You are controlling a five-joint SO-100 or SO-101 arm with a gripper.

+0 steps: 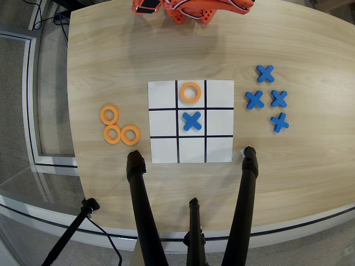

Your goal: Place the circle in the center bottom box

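Observation:
One orange circle lies flat in the center bottom box, the middle cell of the grid row nearest the orange robot, which is the top row in the overhead view. Nothing touches it. Three more orange rings lie clustered on the wood left of the grid. Of the orange arm only a folded part shows at the top edge, well away from the grid. Its gripper end is cut off by the frame, so the jaws cannot be read.
A blue X sits in the grid's central cell. Several blue X pieces lie right of the white grid sheet. Black tripod legs rest on the table's near edge below the grid.

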